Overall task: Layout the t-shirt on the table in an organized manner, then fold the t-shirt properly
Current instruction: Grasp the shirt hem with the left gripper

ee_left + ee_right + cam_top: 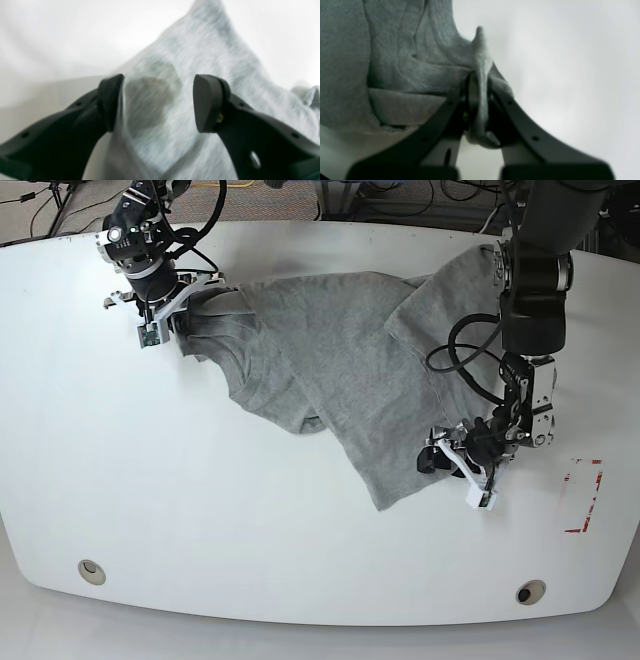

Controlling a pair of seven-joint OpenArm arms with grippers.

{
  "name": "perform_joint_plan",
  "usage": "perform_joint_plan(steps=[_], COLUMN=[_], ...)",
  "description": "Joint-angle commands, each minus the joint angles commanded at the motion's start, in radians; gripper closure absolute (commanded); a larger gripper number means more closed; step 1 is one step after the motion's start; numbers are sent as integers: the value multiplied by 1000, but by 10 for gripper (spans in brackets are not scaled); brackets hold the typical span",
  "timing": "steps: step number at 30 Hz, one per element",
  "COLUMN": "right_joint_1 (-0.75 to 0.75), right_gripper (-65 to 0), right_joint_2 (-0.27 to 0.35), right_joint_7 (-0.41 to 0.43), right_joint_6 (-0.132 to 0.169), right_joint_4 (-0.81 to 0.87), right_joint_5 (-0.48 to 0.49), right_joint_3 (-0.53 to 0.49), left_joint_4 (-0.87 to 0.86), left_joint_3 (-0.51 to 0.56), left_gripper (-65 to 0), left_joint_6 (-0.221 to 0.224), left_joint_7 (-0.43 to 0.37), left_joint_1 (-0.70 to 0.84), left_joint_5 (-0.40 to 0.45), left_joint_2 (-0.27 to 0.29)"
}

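Observation:
The grey t-shirt (340, 360) lies crumpled and plain side up across the far half of the white table (200, 510), with folds running from upper left to lower right. At the shirt's left end my right gripper (190, 315) is shut on a bunched fold of t-shirt (481, 75), which stands up between its fingers. My left gripper (440, 460) is at the shirt's lower right edge. In the left wrist view the left gripper (158, 102) is open, its fingers (207, 102) spread just above the grey t-shirt (190, 62) with nothing held.
Two round grommet holes (91, 570) (530, 591) sit near the table's front edge. A red-and-white tape mark (585, 495) lies to the right of the left gripper. Cables and equipment lie beyond the table's far edge.

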Motion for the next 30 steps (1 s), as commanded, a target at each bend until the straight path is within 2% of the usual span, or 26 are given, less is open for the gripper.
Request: perform_joint_plan(steps=[3,5,8,9,10,15,20,25,28,30], right_joint_1=[0,0,0,0,0,0,0,0,0,0], right_gripper=[-2,-2,-2,-2,-2,-2,-2,-2,-2,-2], right_joint_2=[0,0,0,0,0,0,0,0,0,0], right_joint_7=[0,0,0,0,0,0,0,0,0,0], right_joint_6=[0,0,0,0,0,0,0,0,0,0], right_joint_4=[0,0,0,0,0,0,0,3,3,3], right_joint_5=[0,0,0,0,0,0,0,0,0,0], right_joint_3=[0,0,0,0,0,0,0,-2,-2,-2], left_joint_4=[0,0,3,5,5,9,60,241,367,437], left_joint_3=[58,80,84,84,84,81,28,-71,-115,-147], left_gripper=[-363,-285,-117,-40,-13,-13,0,0,0,0], left_joint_6=[0,0,2,3,3,3,2,2,0,-6], left_joint_7=[-2,-2,-3,-3,-3,-2,-2,12,69,101], left_joint_1=[-2,-2,-2,-2,-2,5,48,146,213,244], left_joint_5=[2,3,3,3,3,0,-2,0,-2,-3], left_joint_2=[2,2,2,2,0,-8,-52,-64,-104,-110])
